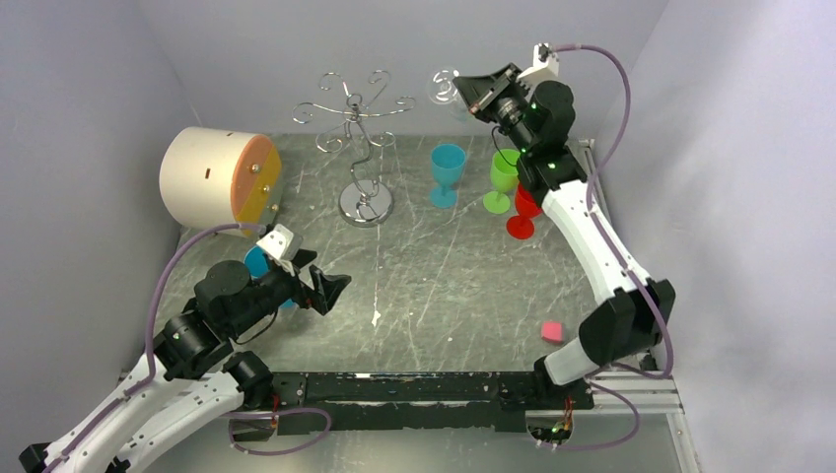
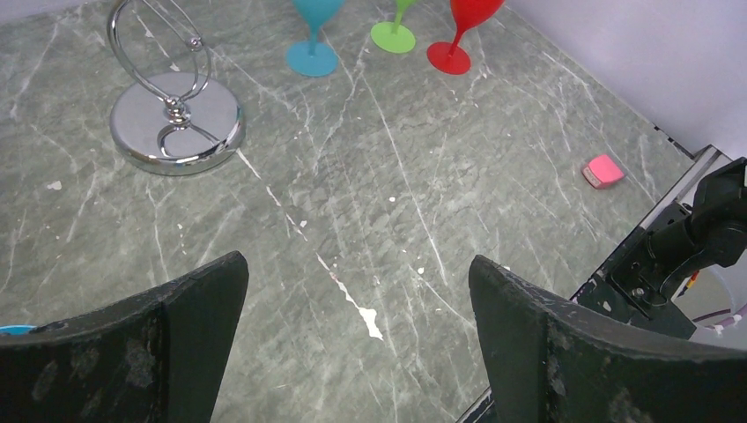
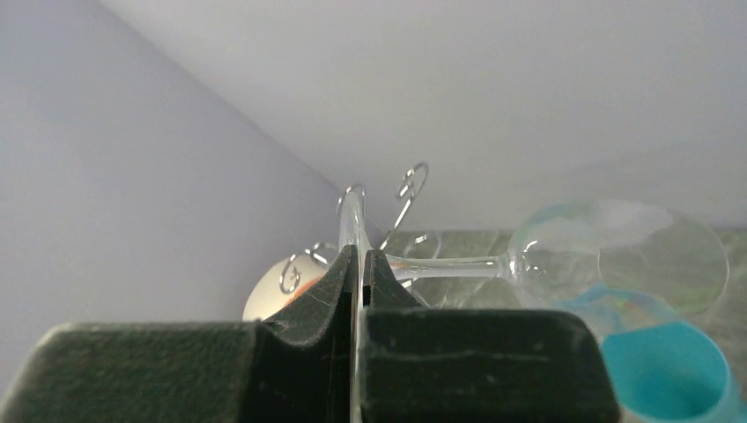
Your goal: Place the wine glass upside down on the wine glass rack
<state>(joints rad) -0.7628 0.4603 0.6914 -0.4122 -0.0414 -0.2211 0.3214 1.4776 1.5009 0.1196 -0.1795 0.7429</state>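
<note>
Wine glass foot clamped in right hand: glass visible wrist-side and from above.

A grey-green, marble-patterned desk is seen, crossed by pale veins and flecked with white chips and scratches. It is enclosed on three sides by plain, pale lavender-white walls: a back wall, a left wall and a right wall. The space is evenly lit, and only soft shadows are cast. A silver aluminium rail is fixed at the near right corner.
</note>
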